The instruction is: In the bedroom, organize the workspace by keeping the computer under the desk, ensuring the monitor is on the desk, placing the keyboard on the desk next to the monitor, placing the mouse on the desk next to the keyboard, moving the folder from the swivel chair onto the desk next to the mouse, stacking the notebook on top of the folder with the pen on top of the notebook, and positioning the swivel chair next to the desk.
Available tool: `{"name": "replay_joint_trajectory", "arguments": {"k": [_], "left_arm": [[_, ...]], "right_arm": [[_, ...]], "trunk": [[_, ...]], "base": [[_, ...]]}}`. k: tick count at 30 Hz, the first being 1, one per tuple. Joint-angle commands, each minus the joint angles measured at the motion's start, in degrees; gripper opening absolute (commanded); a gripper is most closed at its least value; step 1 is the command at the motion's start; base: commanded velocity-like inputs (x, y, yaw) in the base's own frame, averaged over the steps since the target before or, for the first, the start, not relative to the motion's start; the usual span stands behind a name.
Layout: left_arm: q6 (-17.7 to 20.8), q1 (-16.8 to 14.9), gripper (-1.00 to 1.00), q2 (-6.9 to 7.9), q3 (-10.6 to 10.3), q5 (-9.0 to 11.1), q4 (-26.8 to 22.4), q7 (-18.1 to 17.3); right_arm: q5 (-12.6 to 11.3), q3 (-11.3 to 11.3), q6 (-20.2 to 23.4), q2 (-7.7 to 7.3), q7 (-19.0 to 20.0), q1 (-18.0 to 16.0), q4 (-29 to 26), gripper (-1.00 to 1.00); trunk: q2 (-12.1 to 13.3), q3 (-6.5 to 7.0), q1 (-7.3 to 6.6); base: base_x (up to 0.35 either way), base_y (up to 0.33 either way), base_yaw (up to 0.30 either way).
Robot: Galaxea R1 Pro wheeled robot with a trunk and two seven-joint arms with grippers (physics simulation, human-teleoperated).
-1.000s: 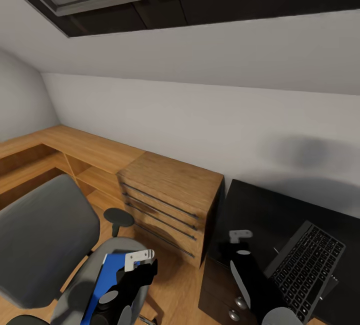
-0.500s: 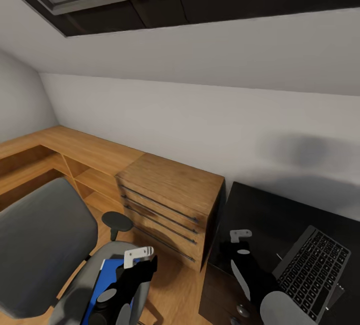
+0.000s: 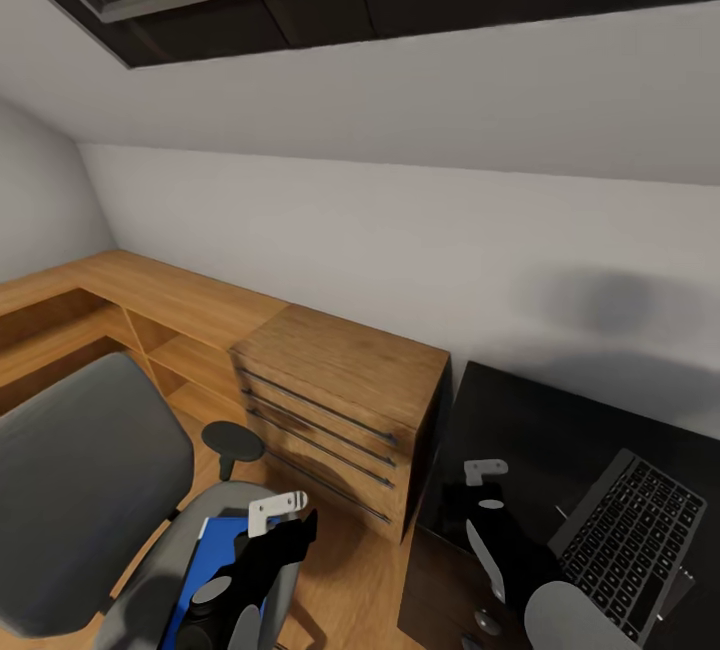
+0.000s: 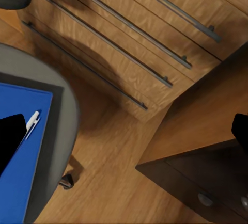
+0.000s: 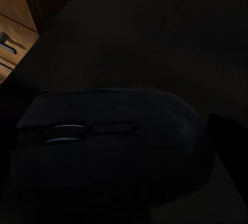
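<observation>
Head view: your left claw (image 3: 285,520) hangs over the swivel chair (image 3: 85,490), just above the blue folder (image 3: 205,565) lying flat on the grey seat; whether that claw is released or clenched, you cannot tell. The left wrist view shows the folder (image 4: 23,152) with a white pen (image 4: 32,123) resting on it, near the light-wood dresser (image 4: 129,43). Your right claw (image 3: 478,492) sits low over the black desk (image 3: 560,430), beside the keyboard (image 3: 630,550) lying on the desk's right part. In the right wrist view the mouse (image 5: 108,146) sits very close before that claw on the desk's dark surface (image 5: 155,33); its grip state is also unclear.
</observation>
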Motion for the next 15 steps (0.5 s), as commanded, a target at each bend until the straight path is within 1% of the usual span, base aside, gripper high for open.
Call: {"name": "replay_joint_trajectory", "arguments": {"k": [1,7,13,15], "left_arm": [[0.2,0.0,1.0,0.0,-0.1,0.6,-0.1,0.5],[0.2,0.0,1.0,0.0,-0.1,0.6,-0.1,0.5],[0.2,0.0,1.0,0.0,-0.1,0.6,-0.1,0.5],[0.2,0.0,1.0,0.0,-0.1,0.7,-0.1,0.5]], "right_arm": [[0.5,0.1,0.5,0.0,-0.2,0.0,-0.1,-1.0],[0.5,0.1,0.8,0.02,-0.2,0.0,-0.1,-1.0],[0.6,0.1,1.0,0.08,-0.2,0.0,0.0,-1.0],[0.6,0.1,1.0,0.09,-0.2,0.0,0.0,-1.0]], "trunk": [[-0.5,-0.26,0.24],[-2.9,-1.34,1.55],[-2.9,-1.34,1.55],[-3.7,-1.7,1.99]], "base": [[0.0,0.0,0.0],[0.0,0.0,0.0],[0.0,0.0,0.0],[0.0,0.0,0.0]]}}
